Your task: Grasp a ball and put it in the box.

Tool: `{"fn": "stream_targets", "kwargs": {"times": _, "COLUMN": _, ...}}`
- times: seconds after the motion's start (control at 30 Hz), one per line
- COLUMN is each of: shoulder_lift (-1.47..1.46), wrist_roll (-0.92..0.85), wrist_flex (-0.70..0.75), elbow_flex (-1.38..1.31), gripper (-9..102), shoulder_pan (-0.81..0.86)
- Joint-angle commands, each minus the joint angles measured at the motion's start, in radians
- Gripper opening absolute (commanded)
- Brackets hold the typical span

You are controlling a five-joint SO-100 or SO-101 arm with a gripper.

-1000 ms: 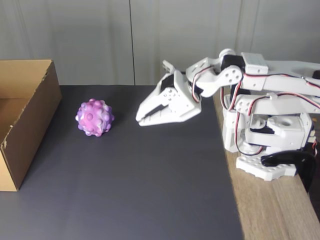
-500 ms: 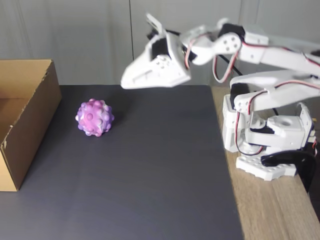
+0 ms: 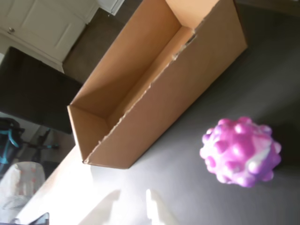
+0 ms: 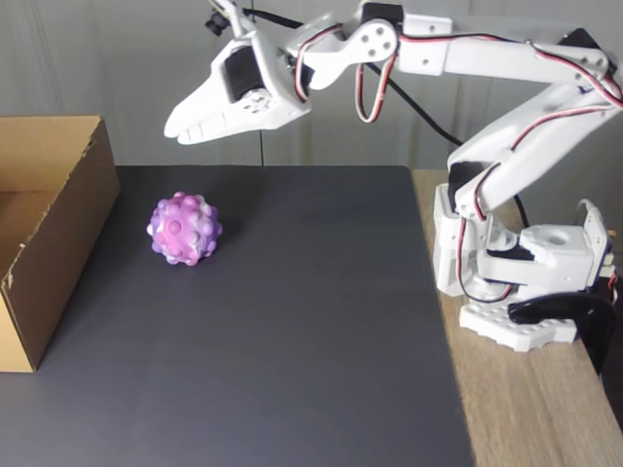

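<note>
Pale grey panelled walls stand behind a dark grey mat (image 4: 292, 341) that covers most of a wooden table (image 4: 531, 409); the arm's white base (image 4: 516, 282) stands on the bare wood at the right of the fixed view; from it the white arm (image 4: 506, 58) reaches up and leftward, well above the mat; the gripper (image 4: 180, 131) hangs in the air with its tips pointing left and slightly down, its two fingers drawn together with nothing between them; the ball (image 4: 184, 229), mottled purple and pink with rounded bumps, rests on the mat below the gripper and a little to its left, apart from it; the box (image 4: 58, 233), brown cardboard with its top open, sits at the left edge of the mat, near the ball but not touching it; in the wrist view the ball (image 3: 241, 152) lies at the lower right on the dark mat, the box (image 3: 154, 89) runs diagonally beside it, and bright glare washes out the bottom edge.
</note>
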Motion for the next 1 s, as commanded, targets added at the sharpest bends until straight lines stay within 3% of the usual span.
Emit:
{"fn": "stream_targets", "kwargs": {"times": 0.0, "shoulder_lift": -0.018, "wrist_roll": 0.04, "wrist_flex": -0.02, "elbow_flex": -0.052, "gripper": 8, "shoulder_pan": 0.02}}
{"fn": "stream_targets", "kwargs": {"times": 0.17, "shoulder_lift": -0.058, "wrist_roll": 0.126, "wrist_flex": -0.028, "elbow_flex": -0.054, "gripper": 8, "shoulder_pan": 0.038}}
{"fn": "stream_targets", "kwargs": {"times": 0.4, "shoulder_lift": -0.143, "wrist_roll": 0.393, "wrist_flex": 0.072, "elbow_flex": -0.137, "gripper": 15, "shoulder_pan": 0.04}}
{"fn": "stream_targets", "kwargs": {"times": 0.73, "shoulder_lift": -0.209, "wrist_roll": 0.488, "wrist_flex": 0.044, "elbow_flex": -0.161, "gripper": 19, "shoulder_pan": 0.04}}
{"fn": "stream_targets", "kwargs": {"times": 0.97, "shoulder_lift": -0.262, "wrist_roll": 0.624, "wrist_flex": 0.054, "elbow_flex": -0.183, "gripper": 29, "shoulder_pan": 0.089}}
